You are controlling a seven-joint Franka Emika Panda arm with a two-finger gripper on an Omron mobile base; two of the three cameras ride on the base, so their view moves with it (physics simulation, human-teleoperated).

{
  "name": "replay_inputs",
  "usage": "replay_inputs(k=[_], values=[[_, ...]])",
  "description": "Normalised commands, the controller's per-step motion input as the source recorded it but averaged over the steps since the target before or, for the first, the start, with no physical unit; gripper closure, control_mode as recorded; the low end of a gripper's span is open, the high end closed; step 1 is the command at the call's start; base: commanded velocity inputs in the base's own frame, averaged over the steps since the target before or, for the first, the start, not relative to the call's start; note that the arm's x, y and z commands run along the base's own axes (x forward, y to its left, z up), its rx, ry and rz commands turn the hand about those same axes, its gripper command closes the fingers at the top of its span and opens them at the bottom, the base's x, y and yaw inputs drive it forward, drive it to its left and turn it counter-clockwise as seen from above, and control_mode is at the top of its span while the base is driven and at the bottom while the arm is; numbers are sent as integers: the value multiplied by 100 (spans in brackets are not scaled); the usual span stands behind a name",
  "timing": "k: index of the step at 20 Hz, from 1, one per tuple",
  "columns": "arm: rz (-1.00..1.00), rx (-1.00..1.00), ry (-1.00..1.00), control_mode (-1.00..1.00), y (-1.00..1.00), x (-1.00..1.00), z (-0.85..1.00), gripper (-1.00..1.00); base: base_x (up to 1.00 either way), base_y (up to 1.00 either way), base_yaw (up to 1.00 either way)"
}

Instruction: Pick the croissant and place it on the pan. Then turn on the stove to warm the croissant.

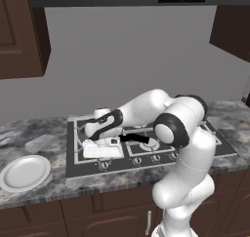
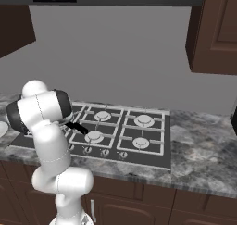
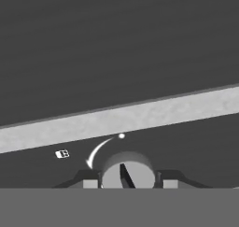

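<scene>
The arm folds low across the stove [image 1: 195,148], its hand lying level at the front left knobs. In the hand view the gripper [image 3: 127,181] is clamped on a silver knob [image 3: 127,172] at the bottom centre. The pan's black handle [image 1: 134,138] shows mid-frame; the croissant is hidden. A white plate [image 1: 24,172] rests lower left on the marbled bench [image 1: 29,138], with bare room around it.

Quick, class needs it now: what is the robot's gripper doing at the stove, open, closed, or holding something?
Gripper: closed on a stove knob, a finger on each side at the front of the stove.
</scene>
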Motion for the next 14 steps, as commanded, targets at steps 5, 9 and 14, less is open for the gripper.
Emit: replay_inputs(k=[5, 9, 14], values=[[17, 0, 0, -100, 0, -22, -25, 100, 0, 0, 0], [19, 0, 0, -100, 0, -28, -29, 100, 0, 0, 0], [17, 8, -2, -100, 0, -34, -32, 100, 0, 0, 0]])
